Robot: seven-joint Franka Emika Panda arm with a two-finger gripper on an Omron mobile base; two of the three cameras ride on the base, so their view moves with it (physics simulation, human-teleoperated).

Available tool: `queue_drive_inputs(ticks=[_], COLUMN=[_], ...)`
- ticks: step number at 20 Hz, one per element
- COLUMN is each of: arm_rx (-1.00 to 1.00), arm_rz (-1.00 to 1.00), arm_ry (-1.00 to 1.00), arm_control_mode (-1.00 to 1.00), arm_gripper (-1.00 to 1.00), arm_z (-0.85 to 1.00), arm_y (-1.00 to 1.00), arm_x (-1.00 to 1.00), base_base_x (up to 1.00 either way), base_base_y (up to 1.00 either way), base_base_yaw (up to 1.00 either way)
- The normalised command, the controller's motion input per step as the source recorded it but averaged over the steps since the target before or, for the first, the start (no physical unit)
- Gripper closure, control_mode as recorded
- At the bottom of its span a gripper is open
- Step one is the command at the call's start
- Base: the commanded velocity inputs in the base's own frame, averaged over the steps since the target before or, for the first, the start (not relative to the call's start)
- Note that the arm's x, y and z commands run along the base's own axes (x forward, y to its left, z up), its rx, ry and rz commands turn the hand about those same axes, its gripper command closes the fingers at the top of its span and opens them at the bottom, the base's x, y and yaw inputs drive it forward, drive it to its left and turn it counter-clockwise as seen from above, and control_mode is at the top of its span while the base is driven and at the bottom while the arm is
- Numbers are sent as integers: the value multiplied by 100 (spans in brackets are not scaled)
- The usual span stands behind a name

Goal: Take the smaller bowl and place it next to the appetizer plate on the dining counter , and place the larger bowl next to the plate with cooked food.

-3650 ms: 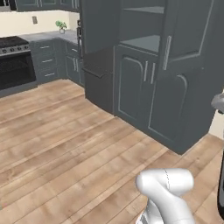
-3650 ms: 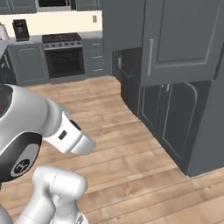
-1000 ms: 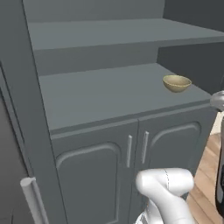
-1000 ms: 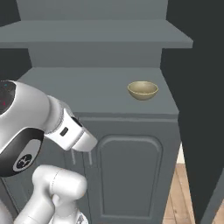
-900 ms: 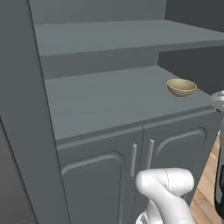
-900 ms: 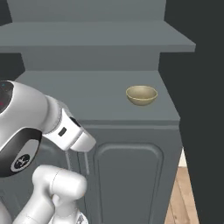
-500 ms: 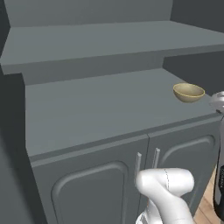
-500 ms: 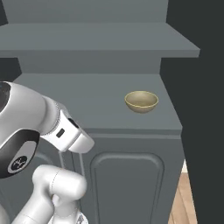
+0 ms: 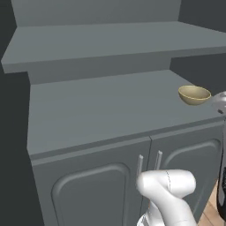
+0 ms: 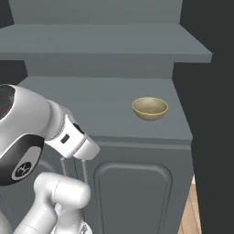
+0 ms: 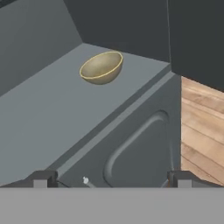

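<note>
A round tan-gold bowl (image 9: 194, 95) (image 10: 150, 109) (image 11: 101, 68) with a lighter yellow rim stands upright near the right end of a dark grey cabinet ledge (image 9: 101, 110). With no other bowl beside it, I cannot tell whether it is the smaller or the larger one. My gripper (image 11: 111, 180) is open with nothing between its fingers. It hovers in front of the cabinet's edge, well short of the bowl. The appetizer plate, the plate with cooked food and the dining counter are out of view.
An upper shelf (image 9: 110, 42) (image 10: 105, 41) overhangs the back of the ledge. Panelled double doors (image 9: 88, 190) (image 10: 132, 196) close the cabinet below. A tall dark panel (image 10: 212, 91) (image 11: 197, 39) rises right of the bowl, with wooden floor (image 11: 201, 127) beneath.
The base has driven from the open kitchen floor up to this cabinet, so the whole picture has shifted and the bowl has come into view. The gripper has stayed open.
</note>
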Motion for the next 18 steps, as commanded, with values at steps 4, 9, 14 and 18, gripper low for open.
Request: queue_drive_inputs(ticks=[4, 9, 14, 18], arm_rx=[15, 41, 50, 4], arm_rz=[-25, -34, -10, -23], arm_ry=[-3, -6, -12, -3], arm_control_mode=[-100, -100, -100, -100], arm_gripper=[-100, -100, -100, -100], arm_z=[-2, -23, -24, -10], arm_y=[-18, -33, -44, 10], arm_x=[44, 31, 48, 81], base_base_x=[0, 0, 0, 0], base_base_y=[0, 0, 0, 0], base_base_yaw=[0, 0, 0, 0])
